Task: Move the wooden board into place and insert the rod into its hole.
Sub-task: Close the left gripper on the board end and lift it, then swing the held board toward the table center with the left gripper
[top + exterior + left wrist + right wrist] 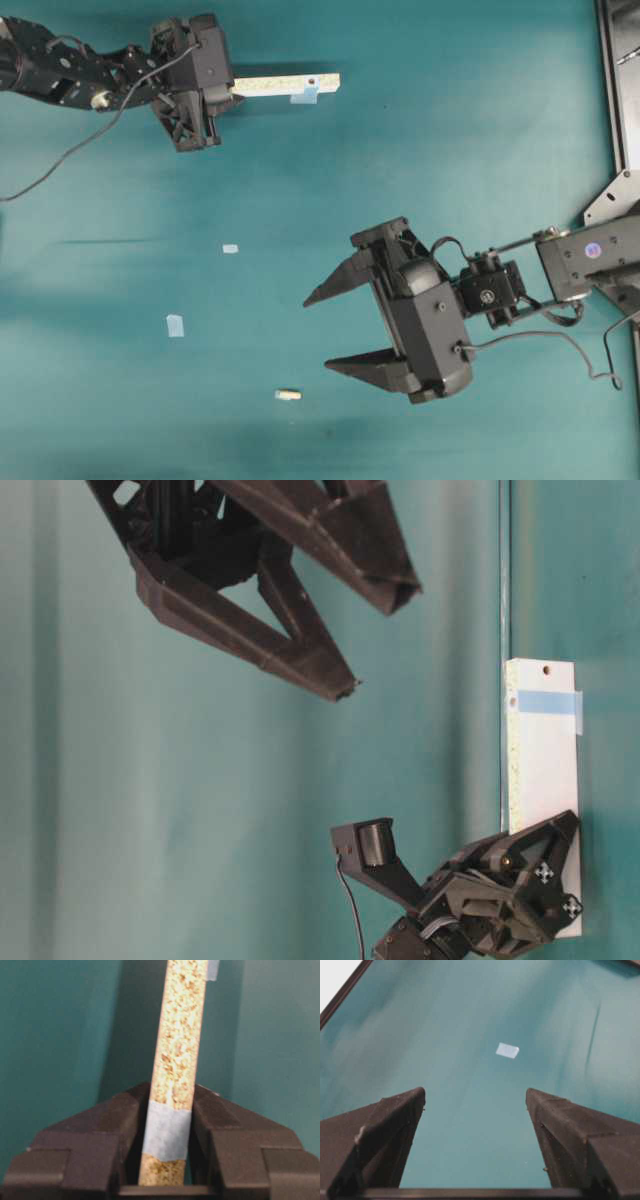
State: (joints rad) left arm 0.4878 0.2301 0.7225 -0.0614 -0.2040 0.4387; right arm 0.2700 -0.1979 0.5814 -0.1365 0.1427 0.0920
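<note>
— Two arms are in our overhead view. Which do we log first?

— We start at the left. The left gripper (226, 92) sits at the upper left, its arm reaching in from the left edge and lying roughly level. Its fingers (120, 1125) are closed against both faces of the wooden board (285, 84), which stands on edge between them. We see the grip at one end of the board; the hole (312, 81) is near the opposite end, beside a light-blue tape strip (306, 94).

— And further right?

— The rod (288, 395) lies alone on the surface at lower centre, well apart from the board and just left of the right gripper (330, 331). That gripper extends from the right edge, pointing left, with its fingers (385, 1125) spread wide and nothing between them.

— Surface condition?

— We record a teal table surface (470, 150) with two small tape squares (175, 325) left of centre and a metal frame (618, 90) along the right edge.
</note>
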